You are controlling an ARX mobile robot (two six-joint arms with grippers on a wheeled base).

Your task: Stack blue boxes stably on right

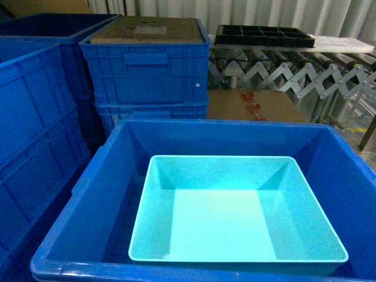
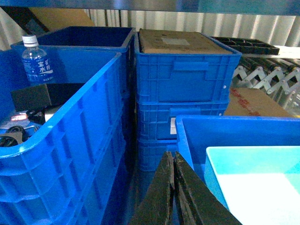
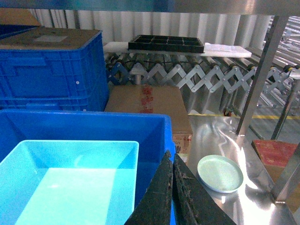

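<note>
Nearest, two task tubs are seen: one light turquoise tub (image 1: 235, 211) is set inside one larger royal-blue tub (image 1: 88, 200), resting on its floor toward the near wall, with a strip of dark floor showing along the left side and behind it. The turquoise tub is upright, mouth up, and its long axis runs left to right across the head view, parallel with the big tub's near rim. Both tubs are seen empty.

Two pincers are counted, one per wrist view. The left pincer (image 2: 173, 161) is held outside the big tub's left wall with its dark fingers pressed together, nothing between them. The right pincer (image 3: 172, 161) is likewise pressed together and empty, just at the big tub's right corner.

To the right a shiny steel bench (image 3: 220, 140) is seen, carrying one pale round plate (image 3: 220, 173). To the left, one ribbed crate (image 2: 61, 154) holds one water bottle (image 2: 35, 58) and some dark gear.

Farther back, ribbed crates are stacked three high (image 2: 183, 108), the top one capped with cardboard; another crate stands behind the left one. One cardboard box (image 1: 249, 106) lies beside the stack. Beyond, one expanding roller conveyor (image 1: 294, 73) bears one black compartment tray (image 1: 264, 36), before a corrugated metal wall (image 3: 187, 26).
</note>
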